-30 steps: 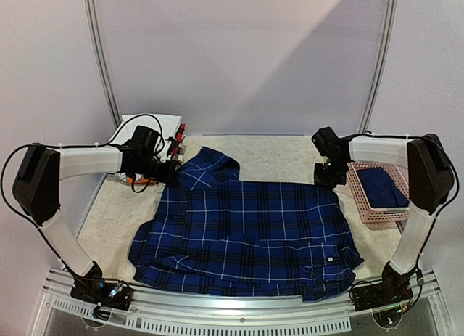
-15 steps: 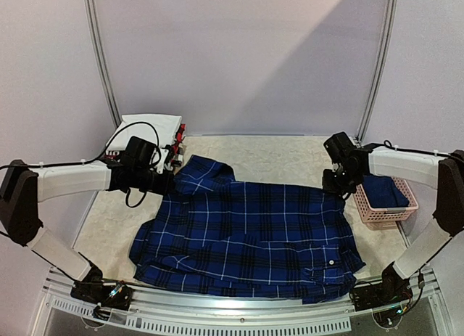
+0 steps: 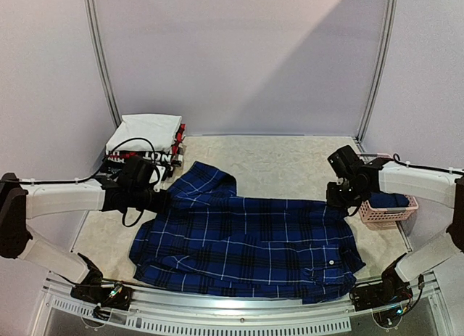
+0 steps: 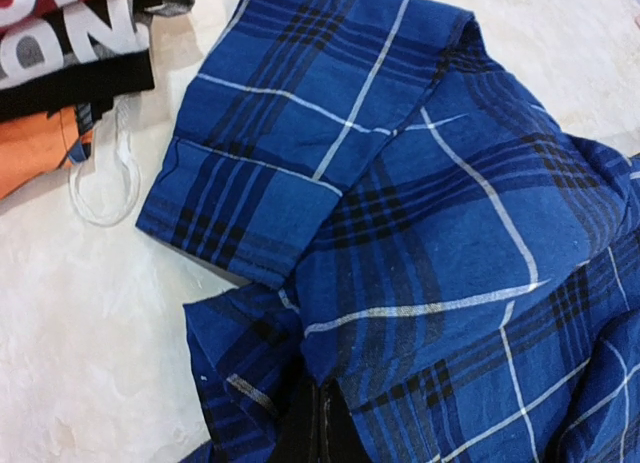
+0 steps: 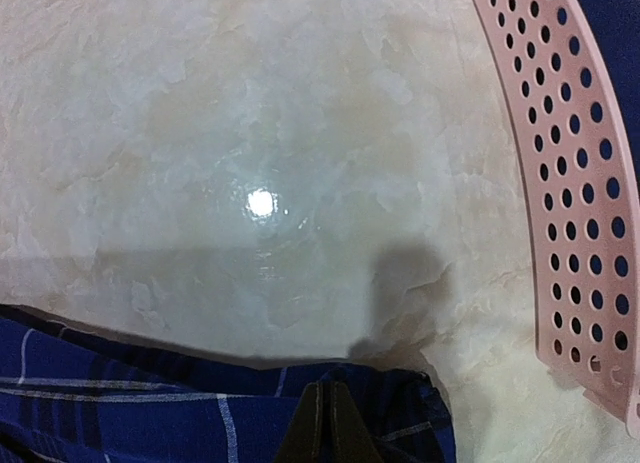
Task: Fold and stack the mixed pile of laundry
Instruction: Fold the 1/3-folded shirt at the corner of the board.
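The dark-blue plaid shirt [image 3: 246, 242] lies spread over the middle of the table, a sleeve folded over at the far left. My left gripper [image 3: 161, 198] is low at the shirt's far-left edge. In the left wrist view its fingers [image 4: 322, 418] are shut on a fold of plaid cloth. At the far-right corner my right gripper [image 3: 336, 199] is down on the shirt, and its tips [image 5: 328, 398] pinch the shirt's edge [image 5: 200, 413]. The navy T-shirt [image 3: 390, 200] lies in the pink basket [image 3: 384, 215].
A stack of folded white and black red-lettered garments [image 3: 145, 133] stands at the far left corner, close to my left arm. The pink basket's wall [image 5: 570, 183] is just right of my right gripper. Metal frame posts rise behind the table.
Both arms have drawn toward the near edge. The shirt's far edge has come slightly nearer with them.
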Action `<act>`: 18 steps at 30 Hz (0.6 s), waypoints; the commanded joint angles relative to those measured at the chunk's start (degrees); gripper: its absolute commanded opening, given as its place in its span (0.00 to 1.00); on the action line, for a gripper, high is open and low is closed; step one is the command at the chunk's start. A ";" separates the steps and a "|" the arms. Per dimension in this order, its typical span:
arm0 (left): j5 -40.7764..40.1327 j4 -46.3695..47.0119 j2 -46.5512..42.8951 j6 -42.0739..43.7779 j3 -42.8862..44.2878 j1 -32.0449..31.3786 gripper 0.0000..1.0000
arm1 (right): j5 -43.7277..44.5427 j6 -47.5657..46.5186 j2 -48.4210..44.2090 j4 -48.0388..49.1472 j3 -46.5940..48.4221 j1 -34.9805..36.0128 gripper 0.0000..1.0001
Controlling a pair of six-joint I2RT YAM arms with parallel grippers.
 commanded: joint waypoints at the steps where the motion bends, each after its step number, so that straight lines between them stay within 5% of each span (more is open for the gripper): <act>1: -3.51 2.14 -2.08 -2.81 -3.09 -1.39 0.00 | 4.99 2.00 -2.02 -1.17 -1.96 0.26 0.04; 18: -8.99 -3.06 -14.74 -9.33 -9.44 -9.15 0.00 | 3.00 4.29 -6.77 -1.30 -6.80 1.54 0.06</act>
